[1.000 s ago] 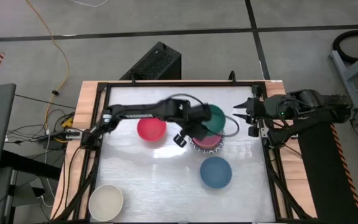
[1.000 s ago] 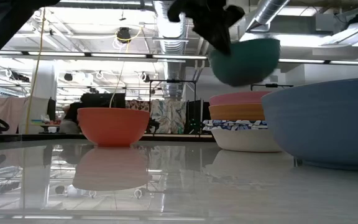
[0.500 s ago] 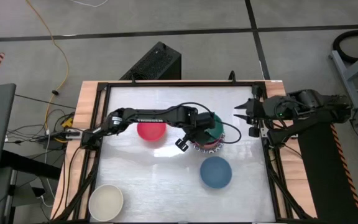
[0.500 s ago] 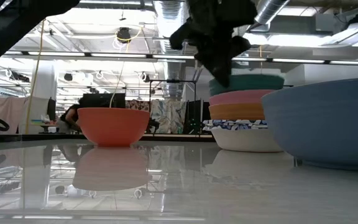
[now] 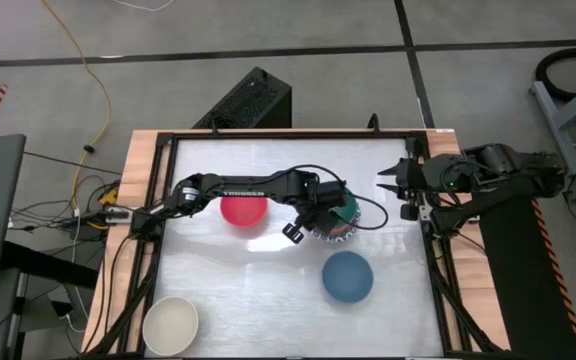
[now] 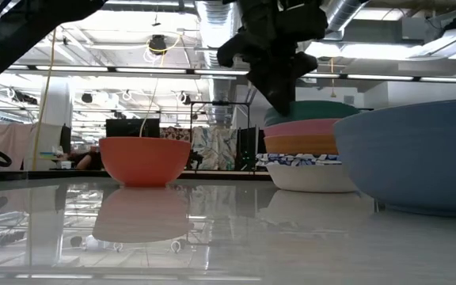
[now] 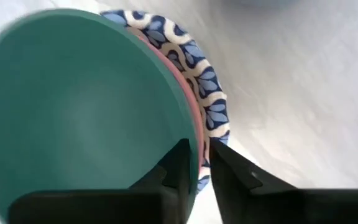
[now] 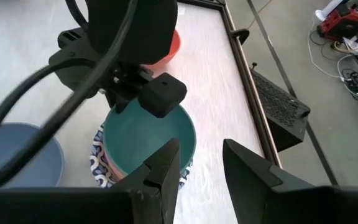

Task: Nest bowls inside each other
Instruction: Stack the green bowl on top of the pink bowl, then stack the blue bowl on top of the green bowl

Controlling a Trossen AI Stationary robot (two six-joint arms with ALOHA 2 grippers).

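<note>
A dark green bowl (image 7: 86, 106) sits on top of a stack (image 5: 336, 222), above a pink bowl (image 6: 303, 127), an orange one (image 6: 299, 144) and a white blue-patterned one (image 6: 307, 170) that stands on the table. My left gripper (image 7: 197, 152) points steeply down at the green bowl's near-left rim (image 7: 192, 163). It is open by a narrow gap, one finger inside the bowl and one outside; whether either touches the rim I cannot tell. My right gripper (image 8: 201, 155) waits open at the table's right edge (image 5: 393, 190), above the surface.
A red bowl (image 5: 243, 208) stands left of the stack, a blue bowl (image 5: 347, 276) near-right of it and a cream bowl (image 5: 171, 323) at the near left corner. A black frame (image 5: 268, 135) rims the table. Bare tabletop lies between the bowls.
My left gripper has come down with the green bowl. The bowl hung tilted above the stack a second ago; it now sits in the pink bowl, and it has sunk a little further in the last half second.
</note>
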